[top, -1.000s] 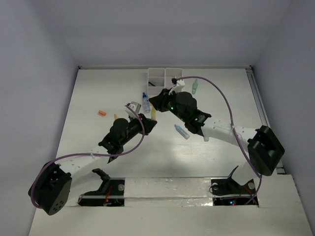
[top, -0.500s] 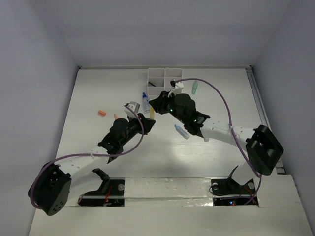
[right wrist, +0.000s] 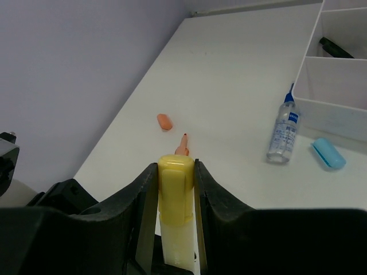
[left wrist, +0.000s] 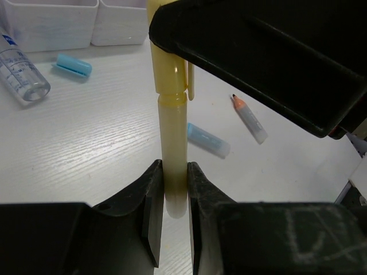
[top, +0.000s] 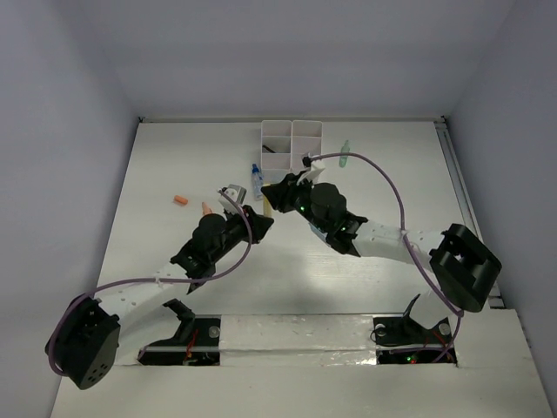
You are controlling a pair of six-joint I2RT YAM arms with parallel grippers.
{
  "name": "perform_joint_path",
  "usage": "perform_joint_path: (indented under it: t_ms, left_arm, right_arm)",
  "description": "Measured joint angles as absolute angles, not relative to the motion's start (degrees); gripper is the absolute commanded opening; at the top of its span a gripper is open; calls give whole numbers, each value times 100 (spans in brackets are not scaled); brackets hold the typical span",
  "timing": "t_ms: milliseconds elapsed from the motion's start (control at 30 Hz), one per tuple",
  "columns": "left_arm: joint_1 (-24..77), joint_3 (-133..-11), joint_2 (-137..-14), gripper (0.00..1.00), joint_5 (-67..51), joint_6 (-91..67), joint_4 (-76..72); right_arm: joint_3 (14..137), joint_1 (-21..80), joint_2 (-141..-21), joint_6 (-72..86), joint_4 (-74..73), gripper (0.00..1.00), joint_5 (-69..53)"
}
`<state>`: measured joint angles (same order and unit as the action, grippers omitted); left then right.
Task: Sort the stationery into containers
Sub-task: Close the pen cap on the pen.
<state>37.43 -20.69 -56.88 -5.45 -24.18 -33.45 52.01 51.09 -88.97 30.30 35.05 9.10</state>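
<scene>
Left claw (left wrist: 174,197), right claw (right wrist: 176,183) clamping yellow pen (left wrist: 172,132), obscured overhead

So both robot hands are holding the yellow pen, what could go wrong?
The left gripper pinches the bottom of the yellow pen and the right gripper its cap end. If they pull apart, the cap might pop off or the pen could drop. The small bottle and blue cap lie close by, so a moving arm might knock them.

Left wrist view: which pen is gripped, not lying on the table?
The yellow highlighter, clamped between the fingers; the blue pen and the orange-tipped pen lie flat.
</scene>
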Motion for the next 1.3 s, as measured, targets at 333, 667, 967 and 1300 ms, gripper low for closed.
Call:
perform_joint_path:
  t_ms: [333,667,967,1300]
  left_arm:
    - [3778,-2025,-5564,0,-648,-2512,-3304]
    - [3826,-2040,-5561,0,-722,-2519,-2823]
    - [4018,-2283,-5684,0,-794,-2554,-2576]
    - [4060,-3232,-5789,0,-991,-2536,-1358]
  right_arm:
    - [4967,5122,-8731,3089,3680,8,729]
    - [5050,5116,-8639,3140,2720,6,572]
    - [5103,5083,-8256,3129,1946,0,486]
    - [4578,4980,-7907,3395,2665,0,513]
